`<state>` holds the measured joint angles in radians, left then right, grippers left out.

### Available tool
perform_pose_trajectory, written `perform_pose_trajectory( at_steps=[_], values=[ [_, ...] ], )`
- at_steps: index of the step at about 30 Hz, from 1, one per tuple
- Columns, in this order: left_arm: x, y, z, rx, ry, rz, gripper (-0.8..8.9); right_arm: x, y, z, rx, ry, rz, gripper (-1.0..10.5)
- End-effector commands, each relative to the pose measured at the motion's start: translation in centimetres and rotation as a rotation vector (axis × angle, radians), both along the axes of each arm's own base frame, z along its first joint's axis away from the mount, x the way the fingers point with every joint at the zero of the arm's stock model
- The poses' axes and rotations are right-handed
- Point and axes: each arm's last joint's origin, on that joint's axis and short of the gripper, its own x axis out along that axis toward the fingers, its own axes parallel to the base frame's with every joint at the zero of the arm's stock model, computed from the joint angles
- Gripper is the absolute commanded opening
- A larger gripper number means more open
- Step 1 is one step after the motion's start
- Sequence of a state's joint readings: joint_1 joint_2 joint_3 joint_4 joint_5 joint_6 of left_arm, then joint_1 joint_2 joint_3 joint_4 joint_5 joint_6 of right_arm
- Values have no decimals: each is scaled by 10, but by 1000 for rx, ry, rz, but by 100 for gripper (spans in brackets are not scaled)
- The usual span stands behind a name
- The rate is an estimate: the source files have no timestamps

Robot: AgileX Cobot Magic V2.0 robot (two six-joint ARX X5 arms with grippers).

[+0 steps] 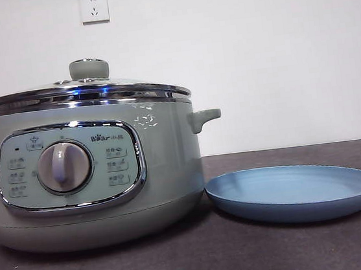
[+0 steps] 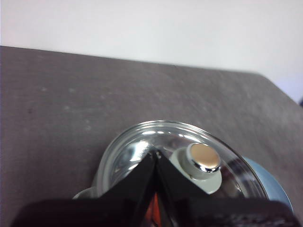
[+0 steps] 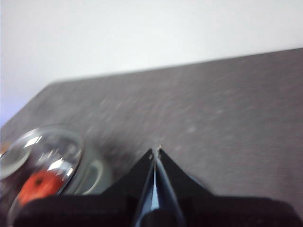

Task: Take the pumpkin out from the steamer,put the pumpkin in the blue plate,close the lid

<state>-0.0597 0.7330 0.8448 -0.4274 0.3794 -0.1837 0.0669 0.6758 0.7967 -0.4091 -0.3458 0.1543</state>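
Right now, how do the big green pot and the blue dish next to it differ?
The steamer stands tall and deep, while the blue plate is low and shallow. The steamer is pale sage green with chrome trim, a dial and buttons; the blue plate is plain matte blue. The steamer is covered by its glass lid, with the pumpkin showing orange through the glass; the blue plate lies open with nothing on it. Both are round and rest on the dark table.
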Motion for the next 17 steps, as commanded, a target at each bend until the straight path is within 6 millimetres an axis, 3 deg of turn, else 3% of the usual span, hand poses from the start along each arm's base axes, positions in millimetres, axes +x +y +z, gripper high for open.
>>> perform_pose_trajectory(
  at_steps=[1, 4, 6, 8, 9, 11, 17],
  values=[
    [7, -1, 11, 49, 1, -53, -1, 14, 3, 8, -71, 32, 107, 88],
    [13, -3, 18, 62, 6, -92, 28, 27, 4, 12, -74, 95, 116, 302],
    [16, -3, 21, 68, -1, -103, 182, 35, 5, 13, -70, 123, 126, 418],
    [17, -3, 21, 68, -1, -102, 397, 40, 5, 13, -70, 142, 126, 545],
    [17, -3, 21, 68, 2, -101, 450, 41, 5, 12, -71, 149, 126, 601],
    [18, -3, 20, 60, 14, -99, 472, 43, 5, 10, -71, 162, 126, 675],
    [26, -11, 19, 46, 44, -133, 472, 44, 6, 10, -68, 165, 134, 661]
  ],
)
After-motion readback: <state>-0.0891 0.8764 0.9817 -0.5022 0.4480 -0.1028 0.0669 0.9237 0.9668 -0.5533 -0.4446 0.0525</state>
